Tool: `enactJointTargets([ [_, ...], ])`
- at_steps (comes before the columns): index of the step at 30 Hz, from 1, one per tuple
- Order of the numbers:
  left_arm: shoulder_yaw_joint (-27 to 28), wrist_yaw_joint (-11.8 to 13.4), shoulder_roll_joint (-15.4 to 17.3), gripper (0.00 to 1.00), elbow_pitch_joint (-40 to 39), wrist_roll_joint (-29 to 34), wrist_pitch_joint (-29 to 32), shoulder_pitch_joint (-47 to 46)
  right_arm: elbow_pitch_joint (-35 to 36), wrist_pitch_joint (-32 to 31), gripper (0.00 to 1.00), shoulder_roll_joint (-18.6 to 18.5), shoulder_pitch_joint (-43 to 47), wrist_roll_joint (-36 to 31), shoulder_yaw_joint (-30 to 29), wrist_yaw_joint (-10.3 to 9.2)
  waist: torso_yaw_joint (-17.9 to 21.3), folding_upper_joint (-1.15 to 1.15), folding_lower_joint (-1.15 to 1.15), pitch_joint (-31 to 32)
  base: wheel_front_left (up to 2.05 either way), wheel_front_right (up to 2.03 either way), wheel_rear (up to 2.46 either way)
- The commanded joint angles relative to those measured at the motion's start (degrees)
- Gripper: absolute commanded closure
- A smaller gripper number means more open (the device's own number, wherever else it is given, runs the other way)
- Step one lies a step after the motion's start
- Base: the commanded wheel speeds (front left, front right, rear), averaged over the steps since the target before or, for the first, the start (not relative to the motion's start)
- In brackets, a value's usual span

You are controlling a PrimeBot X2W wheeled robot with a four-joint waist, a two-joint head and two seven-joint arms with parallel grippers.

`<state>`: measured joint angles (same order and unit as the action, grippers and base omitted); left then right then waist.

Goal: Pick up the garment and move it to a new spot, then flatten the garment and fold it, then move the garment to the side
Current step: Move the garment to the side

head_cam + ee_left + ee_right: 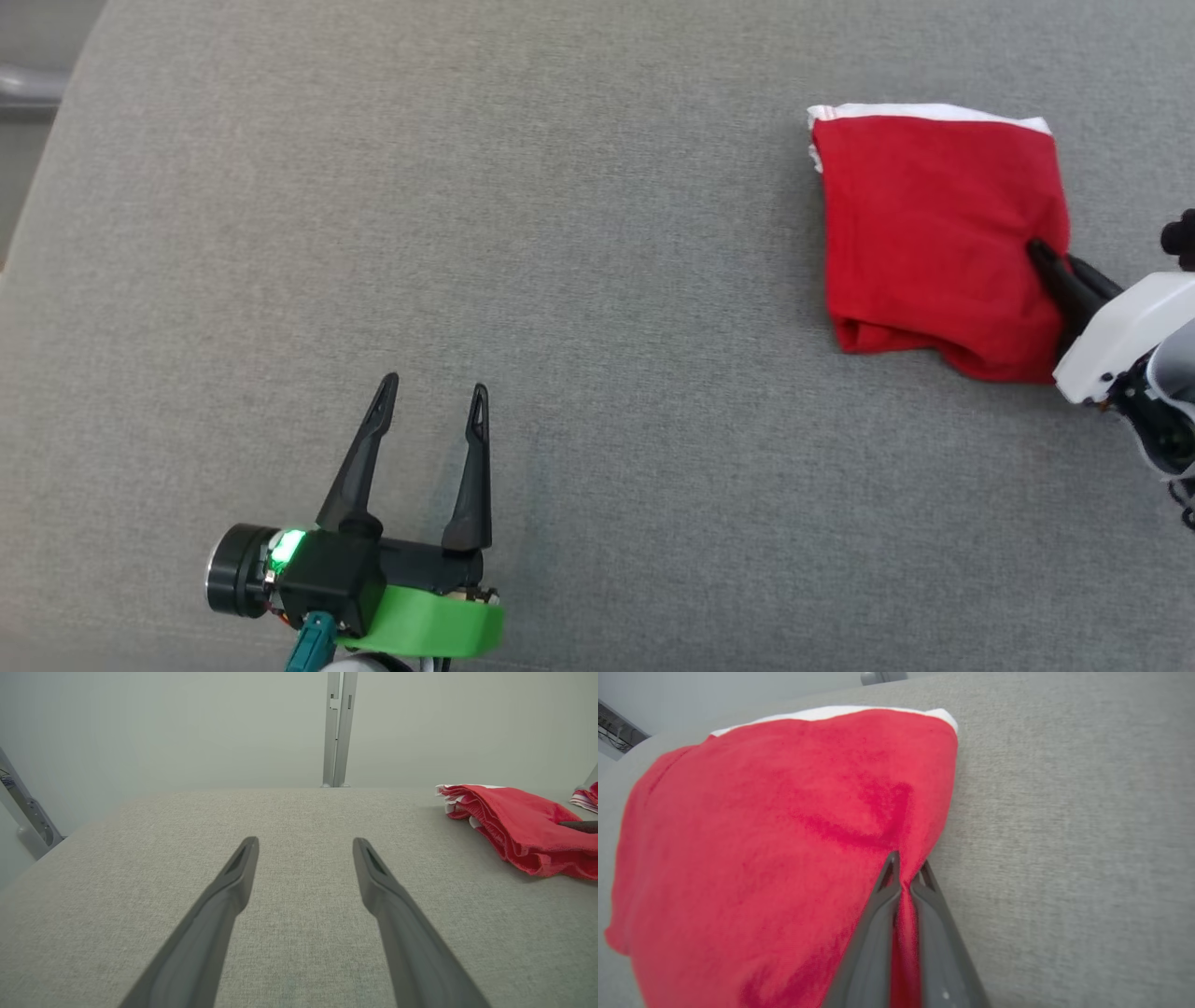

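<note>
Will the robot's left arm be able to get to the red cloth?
Probably, if it stretches that far. Nothing but bare grey surface lies between the open left pincer and the cloth, whose right edge the right pincer pinches.

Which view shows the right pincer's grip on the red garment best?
The right wrist view: close up, the right pincer is shut on the red garment. The head view shows it from above; the left wrist view, one dark tip.

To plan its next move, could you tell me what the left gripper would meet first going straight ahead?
Nothing, apparently: bare grey tabletop lies ahead of the left gripper; the folded red garment sits well to its right.
</note>
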<state>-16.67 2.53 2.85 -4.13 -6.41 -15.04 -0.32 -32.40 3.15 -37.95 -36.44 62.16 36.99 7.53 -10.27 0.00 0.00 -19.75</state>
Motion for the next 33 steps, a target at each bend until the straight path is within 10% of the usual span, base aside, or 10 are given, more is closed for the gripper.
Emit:
enactJointTargets([
  [1,0.5,-0.4,0.1,0.0,-0.2,0.7,-0.1,-1.5,0.6,0.5,1.0,-1.4,-1.1,-0.8,0.4,-0.1,3.4,0.0,0.0,-2.0,0.0,0.0,0.0],
  [15,3.5,-4.4,0.6,0.0,-0.8,5.1,-0.1,-5.9,4.0,1.1,1.0,-14.9,-8.1,-8.3,1.8,-0.1,12.1,0.0,0.0,-8.6,0.0,0.0,0.0],
  [33,3.5,-6.1,2.3,0.0,-2.0,6.5,-0.1,-9.4,2.7,-0.1,1.0,-28.2,-13.7,-17.6,-1.7,-0.12,13.2,0.0,0.0,-16.6,0.0,0.0,0.0],
])
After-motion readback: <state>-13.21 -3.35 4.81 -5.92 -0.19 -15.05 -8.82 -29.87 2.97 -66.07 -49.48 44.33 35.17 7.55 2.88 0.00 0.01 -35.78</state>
